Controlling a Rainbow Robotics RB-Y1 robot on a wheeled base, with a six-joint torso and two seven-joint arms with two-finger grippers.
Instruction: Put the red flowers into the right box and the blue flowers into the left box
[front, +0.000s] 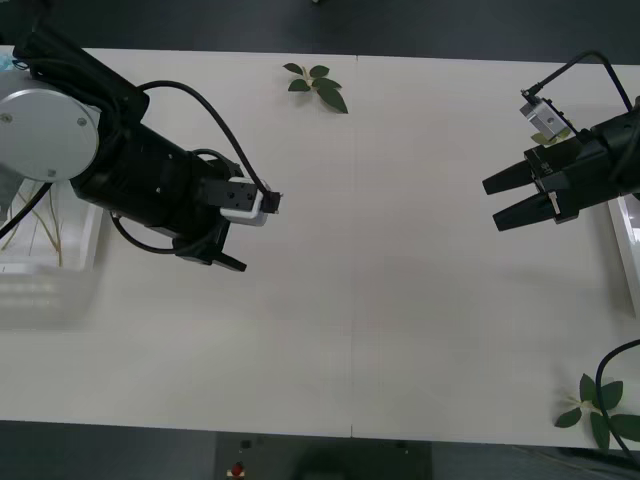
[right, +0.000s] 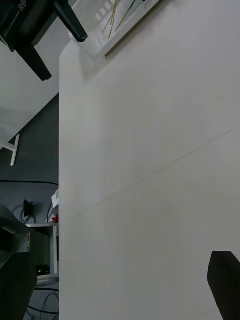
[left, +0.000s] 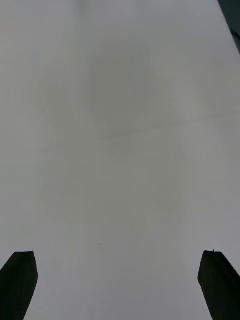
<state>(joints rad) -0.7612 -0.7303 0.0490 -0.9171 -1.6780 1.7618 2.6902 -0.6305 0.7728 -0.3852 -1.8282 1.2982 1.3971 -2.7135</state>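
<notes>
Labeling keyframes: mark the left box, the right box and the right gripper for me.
left box (front: 85, 250), front view, on its white wall nearest the table's middle.
right box (front: 630, 250), front view, on the rim sliver at the table's right edge.
right gripper (front: 497, 200), front view, midway between its open black fingertips.

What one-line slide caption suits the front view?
Both open grippers, left and right, hover empty above the table.

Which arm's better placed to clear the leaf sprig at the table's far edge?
Left, probably. The left gripper, open and empty, sits nearer the leaf sprig than the right gripper.
</notes>
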